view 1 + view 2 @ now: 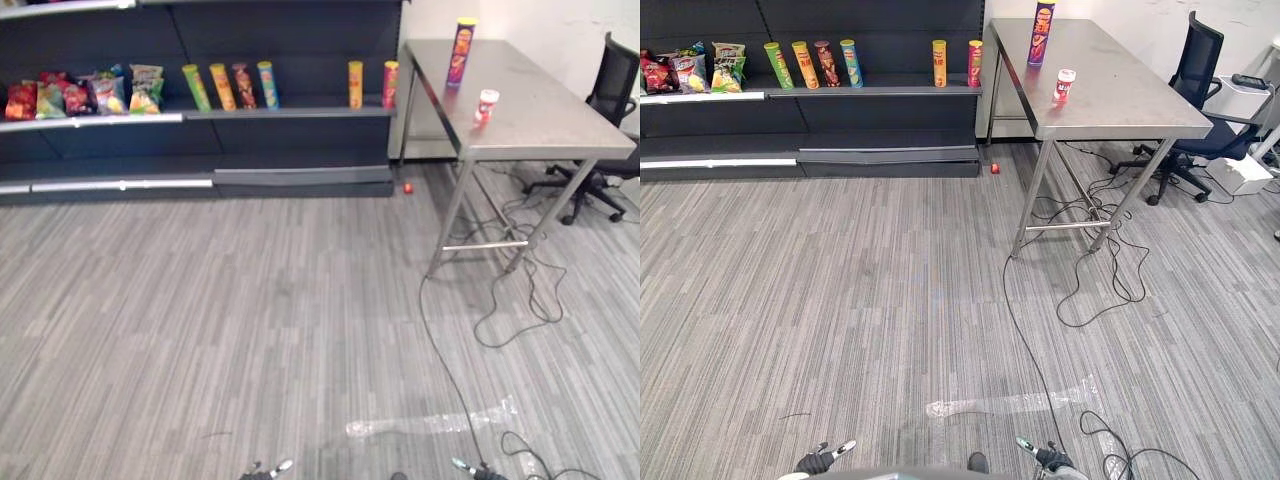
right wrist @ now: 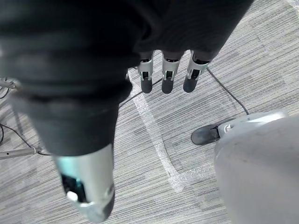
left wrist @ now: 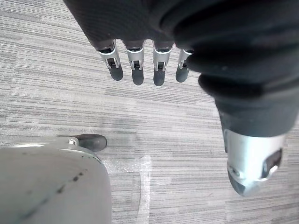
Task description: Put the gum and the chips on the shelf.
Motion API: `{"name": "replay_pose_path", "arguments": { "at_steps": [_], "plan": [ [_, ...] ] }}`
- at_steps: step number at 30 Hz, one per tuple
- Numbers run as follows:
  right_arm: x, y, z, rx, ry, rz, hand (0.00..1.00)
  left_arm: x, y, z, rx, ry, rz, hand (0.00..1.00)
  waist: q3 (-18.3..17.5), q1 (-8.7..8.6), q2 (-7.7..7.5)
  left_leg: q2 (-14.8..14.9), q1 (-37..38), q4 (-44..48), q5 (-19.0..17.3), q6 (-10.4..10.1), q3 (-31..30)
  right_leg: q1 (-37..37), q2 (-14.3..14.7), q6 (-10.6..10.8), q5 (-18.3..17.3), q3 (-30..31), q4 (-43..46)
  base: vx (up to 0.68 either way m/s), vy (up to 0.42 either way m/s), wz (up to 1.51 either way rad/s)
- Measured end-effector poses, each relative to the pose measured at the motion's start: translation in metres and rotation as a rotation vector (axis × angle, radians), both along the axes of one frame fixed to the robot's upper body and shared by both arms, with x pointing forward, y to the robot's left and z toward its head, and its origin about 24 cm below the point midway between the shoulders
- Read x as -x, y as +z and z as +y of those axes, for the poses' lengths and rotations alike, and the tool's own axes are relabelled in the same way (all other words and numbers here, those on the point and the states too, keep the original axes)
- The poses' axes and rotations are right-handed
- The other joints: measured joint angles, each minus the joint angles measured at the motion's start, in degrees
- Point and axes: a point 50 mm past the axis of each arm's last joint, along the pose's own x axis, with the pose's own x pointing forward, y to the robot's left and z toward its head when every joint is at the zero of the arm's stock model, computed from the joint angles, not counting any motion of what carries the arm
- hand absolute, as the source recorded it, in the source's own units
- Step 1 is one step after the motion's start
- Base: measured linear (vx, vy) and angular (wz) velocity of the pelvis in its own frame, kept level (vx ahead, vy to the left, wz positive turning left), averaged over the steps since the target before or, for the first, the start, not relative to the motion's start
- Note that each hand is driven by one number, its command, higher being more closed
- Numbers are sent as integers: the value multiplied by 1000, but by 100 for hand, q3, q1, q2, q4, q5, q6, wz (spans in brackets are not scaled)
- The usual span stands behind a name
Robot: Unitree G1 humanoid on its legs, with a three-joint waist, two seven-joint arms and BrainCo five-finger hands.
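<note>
Left hand [image 3: 137, 70]: fingers straight and relaxed, hanging over bare floor; it holds nothing.
Right hand [image 2: 167, 77]: the same posture, fingers straight and empty above the floor.
Chips can [image 1: 1042, 32]: stands upright at the far end of the steel table [image 1: 1130, 105], far ahead of the right hand and off to its outer side, well out of reach.
Gum bottle [image 1: 1064, 85]: stands upright on the same table, closer to the right hand than the can and well apart from it.
Shelf [image 1: 890, 90]: lies far ahead of the left hand. It carries a row of chips cans [image 1: 852, 62], and snack bags [image 1: 725, 65] further toward that hand's outer side. A free gap shows between the blue can and the yellow one.
Stage (judged): neither item has been picked up, and the walk to the table comes first.
Risk, approach: floor cables [image 1: 1087, 203] lie under and before the table, between the hands and the items. A foot catching one could upset balance or jolt the table.
Risk, chips can: it is tall and narrow. A finger arriving high or off-centre would likely tip it and let it roll off the smooth top.
Risk, gum bottle: it is small and light. Straight fingers closing late could push it away instead of enclosing it.
Risk, placing: the shelved cans stand close together. A hand entering beside the gap could topple neighbours in a chain.
</note>
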Motion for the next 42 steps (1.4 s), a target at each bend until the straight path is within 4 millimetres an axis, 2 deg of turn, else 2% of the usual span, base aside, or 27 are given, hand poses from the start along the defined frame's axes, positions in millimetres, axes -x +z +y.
{"name": "replay_pose_path", "arguments": {
  "at_steps": [9, 42],
  "plan": [
    [7, -2, 5, -12, -5, 17, 0, 1, -1, -1, 4, 10, 3, 0, 48, -3, -26, -14, 144, -3, 8, 13, -62, 172, -21, 2, -5, -83, -5, 6, 4, 4],
    [7, -3, 11, -21, 55, 21, 0, 6, -1, -1, -1, -2, 6, 0, -115, 4, -84, -73, 170, -101, 89, 70, -98, 166, -83, 6, -5, -150, 7, -1, 1, 0]
  ]
}}
